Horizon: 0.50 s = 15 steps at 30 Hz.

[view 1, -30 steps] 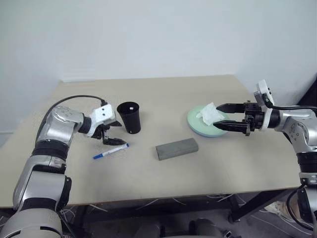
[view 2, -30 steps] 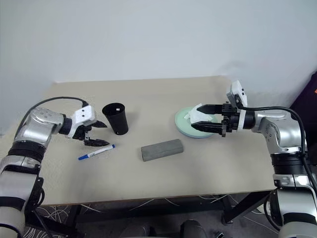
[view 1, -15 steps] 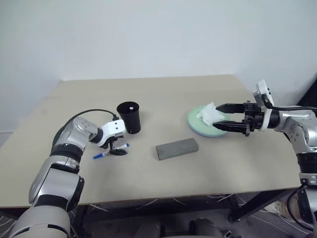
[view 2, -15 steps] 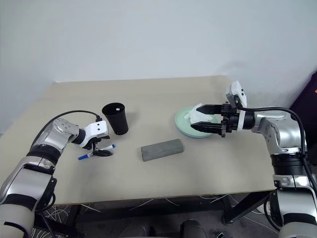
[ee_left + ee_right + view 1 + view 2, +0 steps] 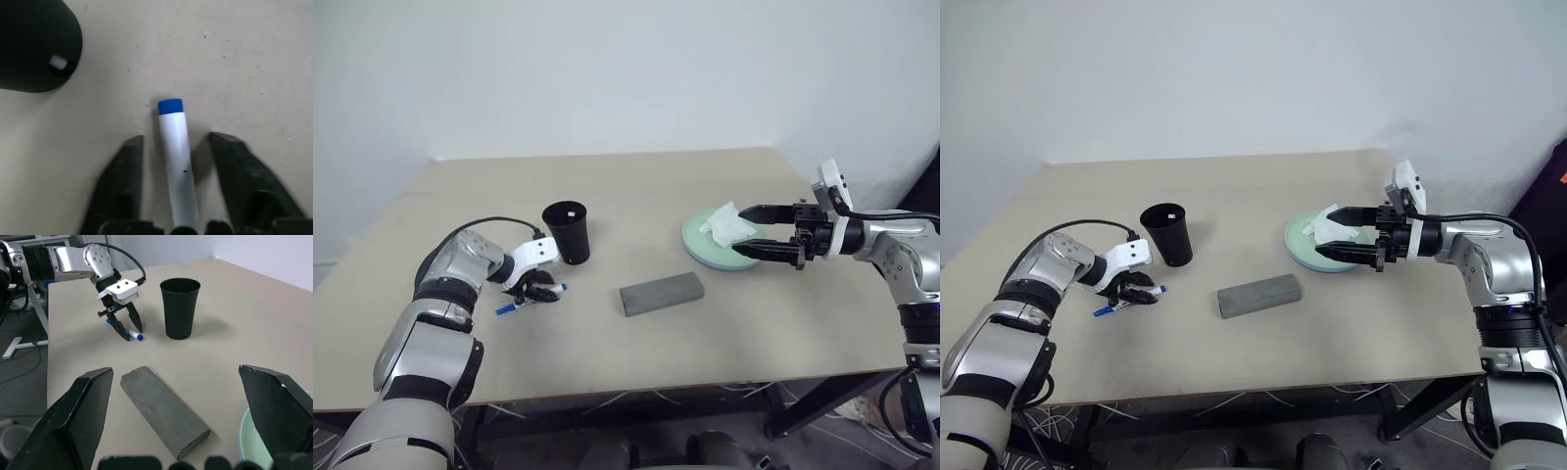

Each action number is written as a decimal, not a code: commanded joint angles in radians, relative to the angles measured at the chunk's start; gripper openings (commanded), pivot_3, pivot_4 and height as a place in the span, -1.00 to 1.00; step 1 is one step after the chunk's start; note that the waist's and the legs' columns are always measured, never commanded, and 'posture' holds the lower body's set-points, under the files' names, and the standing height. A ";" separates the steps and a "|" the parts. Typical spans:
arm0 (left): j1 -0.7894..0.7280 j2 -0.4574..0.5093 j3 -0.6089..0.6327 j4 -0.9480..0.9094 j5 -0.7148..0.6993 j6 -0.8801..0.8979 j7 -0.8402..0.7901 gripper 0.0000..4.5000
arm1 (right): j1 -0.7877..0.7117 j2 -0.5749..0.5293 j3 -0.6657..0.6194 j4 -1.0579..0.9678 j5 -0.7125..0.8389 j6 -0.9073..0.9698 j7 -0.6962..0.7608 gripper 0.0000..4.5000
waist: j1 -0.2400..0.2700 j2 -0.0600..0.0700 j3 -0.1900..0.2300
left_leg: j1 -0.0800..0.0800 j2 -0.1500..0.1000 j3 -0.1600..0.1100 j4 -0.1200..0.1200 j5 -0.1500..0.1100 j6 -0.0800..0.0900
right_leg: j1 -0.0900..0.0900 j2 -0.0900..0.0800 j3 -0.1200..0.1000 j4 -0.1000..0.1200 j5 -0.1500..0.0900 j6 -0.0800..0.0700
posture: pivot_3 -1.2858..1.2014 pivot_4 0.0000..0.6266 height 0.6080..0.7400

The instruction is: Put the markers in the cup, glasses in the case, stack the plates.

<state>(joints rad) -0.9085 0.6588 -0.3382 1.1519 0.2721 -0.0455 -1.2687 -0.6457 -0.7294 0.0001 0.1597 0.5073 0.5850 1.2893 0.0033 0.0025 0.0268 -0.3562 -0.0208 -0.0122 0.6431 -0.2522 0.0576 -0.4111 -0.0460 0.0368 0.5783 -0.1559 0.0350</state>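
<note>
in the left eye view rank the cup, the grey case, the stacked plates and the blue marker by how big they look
Largest to smallest:
1. plates and case: look about alike, so not ranked apart.
2. cup.
3. marker, partly covered by the left gripper.

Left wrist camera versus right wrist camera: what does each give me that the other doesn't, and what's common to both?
Left wrist view: the blue-capped marker close up, lying between the left hand's fingers with a gap on each side. Right wrist view: the grey case, the green plate's rim, and the open right hand. Shared: the marker, the black cup and the table.
</note>
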 commanded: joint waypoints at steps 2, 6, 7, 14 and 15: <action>-0.019 0.006 -0.012 0.009 0.030 0.002 -0.005 -0.77 | -0.008 -0.003 -0.013 -0.038 0.009 -0.001 -0.001 0.99 | 0.000 0.000 0.000 | 0.000 0.000 0.000 0.000 0.000 0.000 | 0.000 0.000 0.000 0.000 0.000 0.000 | 0.03 -1.00 0.88; -0.014 0.016 -0.007 0.004 0.031 -0.004 -0.021 -0.95 | -0.007 -0.003 -0.012 -0.042 0.010 0.003 -0.003 0.99 | 0.000 0.000 0.000 | 0.001 0.000 0.001 0.000 0.000 0.001 | 0.000 0.000 0.000 0.002 0.000 0.000 | 0.03 -1.00 0.88; -0.012 0.019 -0.006 0.001 0.029 -0.007 -0.029 -0.95 | -0.007 -0.004 -0.012 -0.042 0.010 0.003 -0.002 0.99 | 0.000 0.000 0.000 | 0.001 0.000 0.001 0.000 0.000 0.001 | 0.000 0.000 0.000 0.002 0.000 0.000 | 0.03 -1.00 0.88; 0.006 0.025 0.069 -0.098 -0.092 0.011 -0.198 -0.95 | -0.015 -0.002 -0.010 -0.033 0.006 -0.001 0.000 0.99 | -0.002 0.000 0.000 | -0.002 0.000 0.001 0.000 0.000 0.001 | -0.002 0.000 0.000 0.001 0.000 0.000 | 0.03 -1.00 0.88; 0.007 0.018 0.095 -0.136 -0.135 0.046 -0.242 -0.95 | -0.016 -0.003 -0.010 -0.031 0.005 -0.002 0.001 0.99 | -0.002 0.000 0.000 | -0.002 0.001 0.000 0.000 0.000 0.001 | -0.002 0.000 0.000 0.001 0.000 0.000 | 0.03 -1.00 0.88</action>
<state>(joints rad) -0.8835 0.6733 -0.2913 1.0850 0.2088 -0.0285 -1.4420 -0.6447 -0.7294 0.0023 0.1473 0.5075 0.5909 1.2879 0.0016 0.0026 0.0267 -0.3593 -0.0193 -0.0118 0.6434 -0.2518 0.0582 -0.4134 -0.0462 0.0371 0.5789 -0.1559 0.0349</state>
